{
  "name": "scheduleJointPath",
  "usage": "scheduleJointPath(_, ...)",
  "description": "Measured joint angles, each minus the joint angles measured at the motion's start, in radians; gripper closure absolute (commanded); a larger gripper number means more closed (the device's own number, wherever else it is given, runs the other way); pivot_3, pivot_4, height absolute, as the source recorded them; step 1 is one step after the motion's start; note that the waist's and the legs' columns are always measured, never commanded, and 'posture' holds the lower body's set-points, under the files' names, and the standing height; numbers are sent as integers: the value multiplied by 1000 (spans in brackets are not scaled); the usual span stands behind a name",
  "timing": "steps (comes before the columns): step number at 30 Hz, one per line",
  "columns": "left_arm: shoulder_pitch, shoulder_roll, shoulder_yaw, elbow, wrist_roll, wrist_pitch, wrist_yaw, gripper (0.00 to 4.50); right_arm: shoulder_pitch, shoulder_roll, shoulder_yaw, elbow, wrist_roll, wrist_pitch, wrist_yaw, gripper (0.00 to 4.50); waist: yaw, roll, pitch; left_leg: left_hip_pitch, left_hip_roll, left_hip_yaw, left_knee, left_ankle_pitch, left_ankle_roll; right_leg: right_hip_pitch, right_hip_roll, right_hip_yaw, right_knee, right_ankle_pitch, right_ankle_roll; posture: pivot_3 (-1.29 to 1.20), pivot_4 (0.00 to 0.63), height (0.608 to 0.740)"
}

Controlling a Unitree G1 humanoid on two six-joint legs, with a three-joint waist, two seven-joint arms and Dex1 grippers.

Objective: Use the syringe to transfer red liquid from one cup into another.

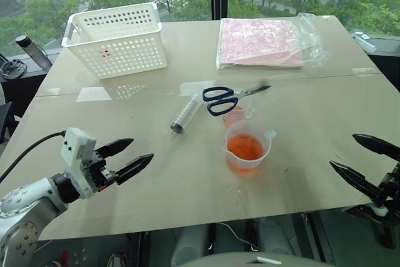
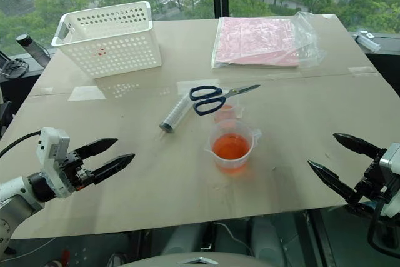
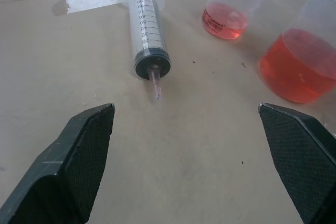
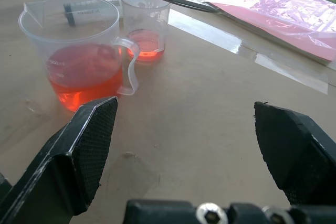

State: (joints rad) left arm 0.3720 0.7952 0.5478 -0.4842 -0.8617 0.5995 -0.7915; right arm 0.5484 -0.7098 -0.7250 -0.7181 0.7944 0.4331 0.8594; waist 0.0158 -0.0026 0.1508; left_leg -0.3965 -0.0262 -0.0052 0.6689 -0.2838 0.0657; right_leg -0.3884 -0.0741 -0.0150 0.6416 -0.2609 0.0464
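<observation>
The clear syringe [image 1: 186, 114] lies flat on the table, its narrow tip toward me; its graduated barrel [image 3: 147, 34] is near in the left wrist view. The larger spouted beaker [image 1: 247, 147] holds red liquid [image 1: 245, 148] about a third full. Behind it stands the smaller clear cup [image 1: 234, 115] with a little red liquid [image 4: 144, 43] in its bottom. Black-handled scissors [image 1: 224, 100] rest across the small cup's rim. My left gripper [image 1: 125, 157] is open at the near left edge, well short of the syringe. My right gripper [image 1: 364, 161] is open at the near right, apart from the beaker.
A white perforated basket [image 1: 115, 40] stands at the far left of the table. A clear bag of pink sheets [image 1: 265, 42] lies at the far right. A taped seam [image 1: 312, 74] runs across the tabletop. The table's front edge is close under both grippers.
</observation>
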Motion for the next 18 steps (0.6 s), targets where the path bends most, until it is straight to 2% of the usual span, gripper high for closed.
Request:
scheduleJointPath(2, -9, 1, -4, 4, 3, 0, -7, 33, -6, 1, 0, 0, -3, -5, 2, 47, 0, 0, 0, 0, 0, 0, 0, 0, 0, 0, 0, 0, 0, 0, 0, 0, 150, 740)
scheduleJointPath(8, -349, 77, -124, 28, -45, 86, -3, 33, -110, 4, 52, -7, -32, -49, -16, 47, 16, 1, 0, 0, 0, -1, 2, 1, -1, 0, 0, -1, 1, 1, -2, 0, 150, 740)
scheduleJointPath(12, -504, 131, -218, 27, -85, 202, 16, 33, -131, -56, 47, -19, 22, -18, -5, 47, 8, 0, 1, -1, 0, -1, 1, 3, -5, 0, 2, -1, 1, 3, 2, 0, 150, 740)
scheduleJointPath(14, -641, 176, -301, 53, -87, 301, 32, 33, -139, -114, 32, -53, 76, 30, -17, 47, 3, 0, 1, -1, -1, -1, 1, 4, -5, 0, 3, -2, 2, 3, 2, 0, 150, 740)
scheduleJointPath(18, -913, 187, -448, 168, -42, 382, 9, 33, -117, -165, -47, -102, 181, 72, 10, 47, 5, -2, 3, -1, -1, -2, 1, 4, -5, 1, 4, -2, 2, 3, 3, 0, 150, 740)
